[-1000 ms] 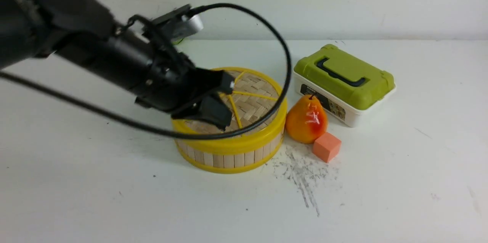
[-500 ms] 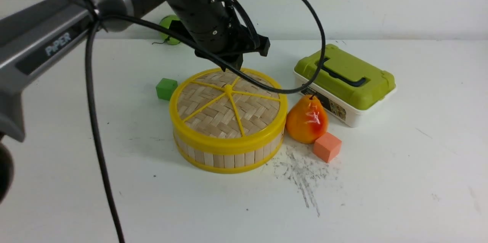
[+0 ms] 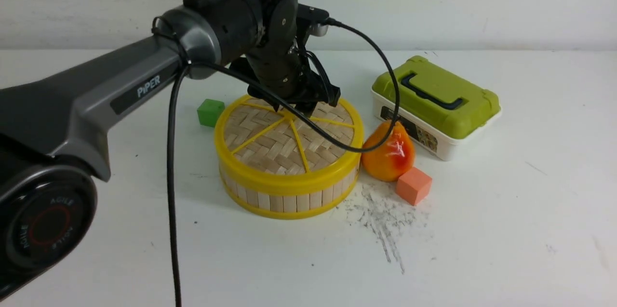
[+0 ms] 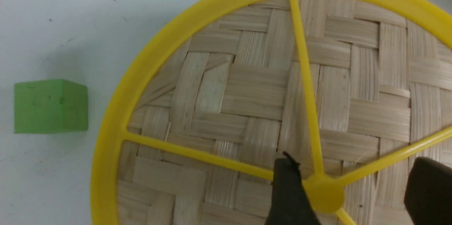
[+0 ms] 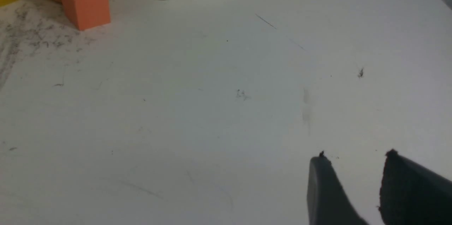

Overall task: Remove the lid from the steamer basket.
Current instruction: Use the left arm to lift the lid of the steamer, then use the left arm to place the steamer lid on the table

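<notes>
1. Two grippers are in view, and only one is placed for the job. The right gripper [image 5: 356,155] hangs over bare table [image 5: 212,112], well away from the steamer basket [image 3: 289,198] on its pear [image 3: 388,153] side. Its jaws are apart and hold nothing.
2. Nearest us in the front view, the steamer basket stands upright. The lid [image 3: 284,145] lies flat on the basket's top rim and is not yet lifted.
3. Being round, the lid has no long axis. Its one handhold is the central knob [image 4: 323,194], where the yellow spokes meet over the basket's middle.
4. The left gripper [image 4: 355,163] points down just above the basket's centre, with its jaws apart either side of the knob. One finger is just beside the knob and the other stands clear, so the knob lies off-centre in the gap.
5. The left arm reaches in from the basket's left. Its forearm slopes upward and its wrist bends down over the lid's far half.
6. We judge the left arm far the nearer. It has only to close on the knob and lift straight up off the basket.
</notes>
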Tool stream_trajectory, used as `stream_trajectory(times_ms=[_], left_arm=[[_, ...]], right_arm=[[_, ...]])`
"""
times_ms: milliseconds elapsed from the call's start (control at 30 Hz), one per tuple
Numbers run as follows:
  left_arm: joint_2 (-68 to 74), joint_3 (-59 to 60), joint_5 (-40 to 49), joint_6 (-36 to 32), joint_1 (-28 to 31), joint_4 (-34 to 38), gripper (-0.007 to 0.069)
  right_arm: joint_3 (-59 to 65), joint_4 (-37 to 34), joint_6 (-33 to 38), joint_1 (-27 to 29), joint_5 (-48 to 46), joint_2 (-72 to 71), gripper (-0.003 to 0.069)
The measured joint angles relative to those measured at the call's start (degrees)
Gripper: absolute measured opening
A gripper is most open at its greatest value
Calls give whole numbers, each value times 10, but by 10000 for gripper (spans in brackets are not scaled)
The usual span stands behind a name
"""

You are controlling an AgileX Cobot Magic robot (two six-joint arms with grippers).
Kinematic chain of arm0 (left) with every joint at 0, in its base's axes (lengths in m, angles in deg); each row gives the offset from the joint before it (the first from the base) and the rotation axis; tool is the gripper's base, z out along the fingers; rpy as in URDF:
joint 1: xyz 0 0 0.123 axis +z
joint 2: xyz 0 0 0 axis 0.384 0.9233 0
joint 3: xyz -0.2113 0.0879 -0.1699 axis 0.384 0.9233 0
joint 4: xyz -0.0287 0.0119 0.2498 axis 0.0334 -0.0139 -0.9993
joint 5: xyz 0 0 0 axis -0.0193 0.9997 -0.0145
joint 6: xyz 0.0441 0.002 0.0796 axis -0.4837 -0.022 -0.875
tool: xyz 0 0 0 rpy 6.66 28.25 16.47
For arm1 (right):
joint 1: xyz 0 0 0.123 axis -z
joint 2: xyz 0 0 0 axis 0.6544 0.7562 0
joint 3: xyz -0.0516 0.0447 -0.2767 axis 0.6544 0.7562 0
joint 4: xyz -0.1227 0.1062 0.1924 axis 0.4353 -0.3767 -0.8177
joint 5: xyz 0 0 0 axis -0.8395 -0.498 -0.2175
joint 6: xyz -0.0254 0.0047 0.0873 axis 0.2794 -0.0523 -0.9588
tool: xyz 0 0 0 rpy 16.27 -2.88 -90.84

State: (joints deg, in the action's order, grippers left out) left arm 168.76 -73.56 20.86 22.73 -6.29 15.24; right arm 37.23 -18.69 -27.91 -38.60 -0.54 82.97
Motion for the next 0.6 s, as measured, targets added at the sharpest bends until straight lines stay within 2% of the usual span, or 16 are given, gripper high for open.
stream_trajectory(times_ms=[100,267,300,500,600], left_arm=[[5,-1,-1,-2,0,-10,361],[15,-4,10,-2,0,-21,126],[15,-4,10,-1,0,-20,100],[5,-17,20,11,-1,-17,108],[-48,-35,30,13,-2,-34,108]], right_arm=[[0,0,0,0,0,0,240],[0,0,0,0,0,0,240],[0,0,0,0,0,0,240],[0,0,0,0,0,0,240],[0,0,0,0,0,0,240]])
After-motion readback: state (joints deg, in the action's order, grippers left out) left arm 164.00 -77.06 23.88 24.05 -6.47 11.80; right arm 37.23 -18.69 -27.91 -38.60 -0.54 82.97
